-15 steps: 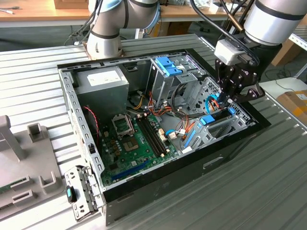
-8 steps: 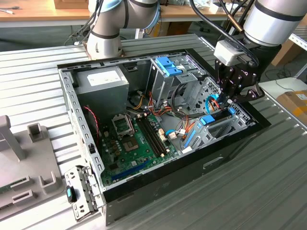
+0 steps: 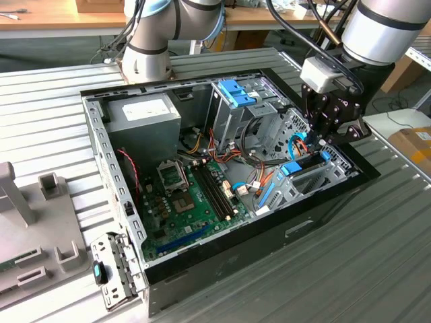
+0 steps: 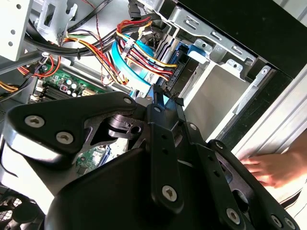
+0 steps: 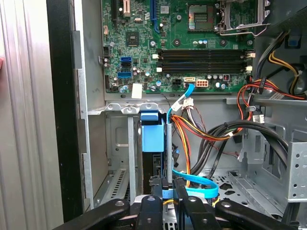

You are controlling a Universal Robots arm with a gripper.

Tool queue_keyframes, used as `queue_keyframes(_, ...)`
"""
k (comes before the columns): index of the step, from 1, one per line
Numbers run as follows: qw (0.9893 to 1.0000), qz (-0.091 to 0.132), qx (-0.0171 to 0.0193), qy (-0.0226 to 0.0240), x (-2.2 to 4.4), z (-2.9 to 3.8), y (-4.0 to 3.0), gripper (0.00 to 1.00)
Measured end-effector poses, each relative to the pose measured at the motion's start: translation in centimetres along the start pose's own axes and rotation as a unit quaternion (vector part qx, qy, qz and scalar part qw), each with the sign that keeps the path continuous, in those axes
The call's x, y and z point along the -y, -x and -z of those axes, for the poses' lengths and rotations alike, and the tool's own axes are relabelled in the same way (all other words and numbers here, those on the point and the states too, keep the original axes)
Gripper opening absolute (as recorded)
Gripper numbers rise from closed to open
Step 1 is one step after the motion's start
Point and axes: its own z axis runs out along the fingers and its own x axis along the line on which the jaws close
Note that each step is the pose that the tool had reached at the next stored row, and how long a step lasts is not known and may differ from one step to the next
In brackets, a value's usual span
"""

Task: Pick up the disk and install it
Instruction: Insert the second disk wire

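Exterior view, nearest first: a ribbed grey metal desk (image 3: pixel 377 256) carries an open black desktop computer case (image 3: pixel 222 252) lying on its side, with a detached grey metal bracket with a small teal latch (image 3: pixel 111 272) leaning at its near corner. Inside lies the green motherboard (image 3: pixel 192 202), and beyond it a grey power supply box (image 3: pixel 145 114) and a silver drive cage with a blue plastic latch (image 3: pixel 237 94) on top.

At the exterior view's right, the black gripper (image 3: pixel 322 142) hangs down into the case just above the flat grey-silver metal disk with bright blue plastic bracket (image 3: pixel 303 165), which stands on edge in the silver drive bay (image 3: pixel 316 178) by the case wall.

First wrist view looks straight down the slot: the disk's blue bracket (image 5: pixel 153 134) sits between the bay's grey rails, and the gripper (image 5: pixel 168 189) is closed to a narrow gap on the disk's upper edge, beside a light blue flat cable (image 5: pixel 196 179).

Second wrist view shows a person's hand (image 4: pixel 273 167) resting outside the case wall, and a bundle of red, yellow and black wires (image 4: pixel 139 52) past the gripper's black linkage.
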Motion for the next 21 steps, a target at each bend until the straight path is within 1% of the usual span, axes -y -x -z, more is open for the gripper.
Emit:
queue_keyframes(3,1.0,0.0,0.0,0.0,0.0,0.0,0.0,0.24)
queue_keyframes(4,1.0,0.0,0.0,0.0,0.0,0.0,0.0,0.16)
queue_keyframes(5,1.0,0.0,0.0,0.0,0.0,0.0,0.0,0.11)
queue_keyframes(14,1.0,0.001,0.0006,0.0,0.0,0.0,0.0,0.11)
queue_keyframes(16,1.0,0.001,0.0007,0.0,0.0,0.0,0.0,0.24)
queue_keyframes(21,1.0,0.0,0.0009,0.0,0.0,0.0,0.0,0.24)
